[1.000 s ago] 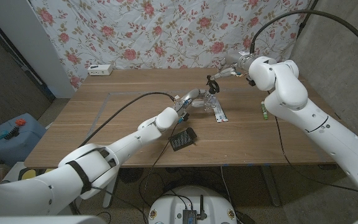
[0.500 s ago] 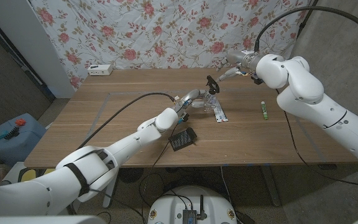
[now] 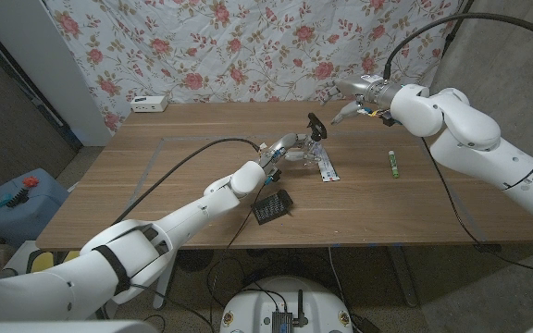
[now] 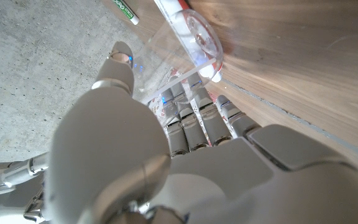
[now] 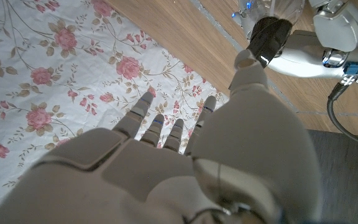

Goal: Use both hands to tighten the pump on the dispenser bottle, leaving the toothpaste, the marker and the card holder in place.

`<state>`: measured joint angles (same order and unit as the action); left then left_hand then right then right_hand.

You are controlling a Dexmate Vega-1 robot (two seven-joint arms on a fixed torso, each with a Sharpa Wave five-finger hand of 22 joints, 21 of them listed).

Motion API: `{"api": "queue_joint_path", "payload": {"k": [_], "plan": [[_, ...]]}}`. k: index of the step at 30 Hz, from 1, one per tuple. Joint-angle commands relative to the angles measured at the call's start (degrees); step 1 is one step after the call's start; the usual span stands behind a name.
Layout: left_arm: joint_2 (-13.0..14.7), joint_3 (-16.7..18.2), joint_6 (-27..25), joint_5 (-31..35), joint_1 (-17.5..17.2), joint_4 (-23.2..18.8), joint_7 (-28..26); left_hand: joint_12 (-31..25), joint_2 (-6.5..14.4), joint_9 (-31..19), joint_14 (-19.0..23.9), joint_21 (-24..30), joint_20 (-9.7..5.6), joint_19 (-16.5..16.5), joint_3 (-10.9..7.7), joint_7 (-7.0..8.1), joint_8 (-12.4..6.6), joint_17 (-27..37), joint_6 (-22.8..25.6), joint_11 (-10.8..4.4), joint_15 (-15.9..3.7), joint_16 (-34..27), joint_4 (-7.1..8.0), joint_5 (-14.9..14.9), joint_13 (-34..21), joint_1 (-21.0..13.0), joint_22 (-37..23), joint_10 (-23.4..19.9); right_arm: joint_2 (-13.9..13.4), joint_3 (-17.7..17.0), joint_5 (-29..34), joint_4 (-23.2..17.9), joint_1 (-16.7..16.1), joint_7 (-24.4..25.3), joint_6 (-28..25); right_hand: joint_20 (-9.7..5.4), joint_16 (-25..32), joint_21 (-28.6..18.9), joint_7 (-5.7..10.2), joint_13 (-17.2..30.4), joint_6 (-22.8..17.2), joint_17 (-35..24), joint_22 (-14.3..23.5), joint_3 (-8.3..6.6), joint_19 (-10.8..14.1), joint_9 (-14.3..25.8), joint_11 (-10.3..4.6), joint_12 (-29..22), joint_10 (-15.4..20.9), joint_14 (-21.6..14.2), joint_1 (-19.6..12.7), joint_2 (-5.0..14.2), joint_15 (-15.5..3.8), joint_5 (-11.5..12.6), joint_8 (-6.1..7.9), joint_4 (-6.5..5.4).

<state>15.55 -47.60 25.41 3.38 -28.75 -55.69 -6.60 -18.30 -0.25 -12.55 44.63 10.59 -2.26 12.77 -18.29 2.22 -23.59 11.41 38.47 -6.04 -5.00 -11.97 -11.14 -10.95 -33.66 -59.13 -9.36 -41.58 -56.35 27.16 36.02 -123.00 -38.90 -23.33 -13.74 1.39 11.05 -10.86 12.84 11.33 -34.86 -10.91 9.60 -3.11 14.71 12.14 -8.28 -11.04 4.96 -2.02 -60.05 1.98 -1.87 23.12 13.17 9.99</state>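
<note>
No writing on anything can be read: the marker shows green print on its white barrel, too small to make out, and the toothpaste is a flat white tube with red and dark markings, likewise illegible. The dispenser bottle is clear plastic with a round base, seen from below in the left wrist view, and it carries a black pump with a slanted spout. It stands near the middle of the wooden table, towards twelve o'clock, with the toothpaste just beside it at about four o'clock and the marker well apart at three o'clock. The card holder is a dark, ribbed, blocky piece lying at about seven o'clock from the bottle. The left hand, smooth white and grey, wraps its fingers around the clear bottle and holds it. The right hand hovers at about two o'clock from the pump, fingers spread and holding nothing, with its thumb tip pointing towards the black cap in the right wrist view. Compared with a second ago, the right hand has turned slightly and opened a little wider, staying near the pump, while the bottle stays where it was in the left hand's grasp. A floral cloth hangs behind the table.
</note>
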Motion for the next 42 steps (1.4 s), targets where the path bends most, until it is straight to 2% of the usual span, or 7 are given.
{"api": "queue_joint_path", "payload": {"k": [1,6,12,17,20,27,42], "plan": [[0.54,0.23,-0.99,0.26,-0.69,-1.59,-0.18,-0.45,7.00,-0.17,0.51,-0.02,-3.02,0.23,-2.99,1.92,-0.36,0.13,7.46,-2.25,-4.40,-0.01,2.44,-0.44,-0.03,3.41,-0.16,-2.81,-1.24,-2.78,-7.52,6.74,-2.31,11.60,11.92,-0.84,0.51,-0.02,-0.01,0.16,-3.18,-0.07,0.11,-0.46,0.27,0.28,-2.58,-0.51,0.52,-0.23,-3.67,-0.70,-1.03,0.66,1.20,0.00],[0.71,0.26,-1.48,0.35,-0.78,-2.12,-0.12,-0.47,7.02,-0.17,0.49,-0.02,-3.00,0.21,-3.01,1.89,-0.39,0.12,7.55,-2.20,-4.39,0.01,2.47,-0.44,-0.03,3.45,-0.16,-2.88,-0.66,-2.71,-10.04,9.00,-1.98,12.60,14.59,-1.37,0.30,0.08,-0.02,0.09,-7.57,-0.06,0.09,-0.46,0.02,0.33,-3.07,-0.52,0.78,0.54,-6.20,-1.19,-1.19,1.16,2.48,-0.40],[0.48,0.14,-1.73,0.48,-0.37,-1.88,0.10,-0.47,7.04,-0.17,0.55,-0.04,-2.99,0.16,-2.99,1.90,-0.40,0.15,7.58,-2.22,-4.31,-0.02,2.52,-0.43,0.00,3.54,-0.16,-2.98,-0.44,-1.97,-11.03,10.74,-1.35,12.70,16.84,-1.38,0.11,0.28,0.00,0.02,-11.95,-0.27,0.07,-0.93,-1.06,0.34,-3.21,-0.23,0.07,2.11,-9.57,-1.25,-0.15,2.13,3.58,-0.42],[0.13,-0.02,-1.83,0.47,0.13,-1.30,0.37,-0.51,6.98,-0.17,0.55,-0.02,-3.09,0.22,-3.02,2.01,-0.41,0.11,7.63,-2.31,-4.39,0.03,2.51,-0.44,-0.01,3.59,-0.16,-3.13,0.07,-1.50,-12.16,12.31,-0.99,13.12,18.92,-1.42,0.01,0.41,0.01,-0.02,-13.66,-0.52,0.06,-1.30,-1.85,0.23,-3.32,-0.13,-0.32,3.21,-11.14,-1.26,0.33,2.63,3.84,-0.45],[-0.05,-0.12,-1.90,0.43,0.41,-0.93,0.55,-0.48,6.98,-0.18,0.60,-0.02,-3.00,0.21,-3.04,1.96,-0.43,0.10,7.67,-2.29,-4.46,0.03,2.51,-0.44,-0.03,3.61,-0.16,-3.06,0.32,-1.25,-12.23,12.92,-0.96,13.65,19.87,-1.36,-0.22,0.45,0.01,-0.05,-15.02,-0.74,0.05,-1.45,-2.55,0.13,-3.04,0.33,-1.85,4.90,-11.92,-1.32,1.20,2.95,3.98,-0.73],[-0.70,-0.35,-1.73,0.25,1.08,0.43,0.78,-0.49,7.00,-0.18,0.49,-0.02,-2.88,0.20,-3.02,2.03,-0.39,0.15,7.60,-2.26,-4.29,0.05,2.56,-0.43,-0.05,3.71,-0.16,-3.11,0.57,-0.22,-11.21,13.13,-0.13,12.59,20.12,-1.24,-0.34,0.54,0.03,-0.11,-15.39,-1.09,0.04,-1.89,-3.83,-0.41,-2.21,0.72,-4.56,7.69,-13.23,-1.08,2.36,3.45,3.19,-0.98],[-2.42,-0.99,-0.17,-0.13,2.79,4.47,0.94,-0.45,6.98,-0.17,0.56,-0.01,-2.86,0.21,-3.09,1.98,-0.38,0.11,7.64,-2.35,-4.45,0.05,2.47,-0.43,-0.08,3.68,-0.16,-3.10,1.74,2.51,-8.97,14.63,3.61,7.60,19.09,-0.67,-0.09,0.47,0.02,-0.16,-13.53,-1.32,0.02,-1.99,-4.66,-1.08,-1.35,0.85,-7.30,9.19,-13.49,-0.91,3.38,3.63,1.34,-1.47]]}}
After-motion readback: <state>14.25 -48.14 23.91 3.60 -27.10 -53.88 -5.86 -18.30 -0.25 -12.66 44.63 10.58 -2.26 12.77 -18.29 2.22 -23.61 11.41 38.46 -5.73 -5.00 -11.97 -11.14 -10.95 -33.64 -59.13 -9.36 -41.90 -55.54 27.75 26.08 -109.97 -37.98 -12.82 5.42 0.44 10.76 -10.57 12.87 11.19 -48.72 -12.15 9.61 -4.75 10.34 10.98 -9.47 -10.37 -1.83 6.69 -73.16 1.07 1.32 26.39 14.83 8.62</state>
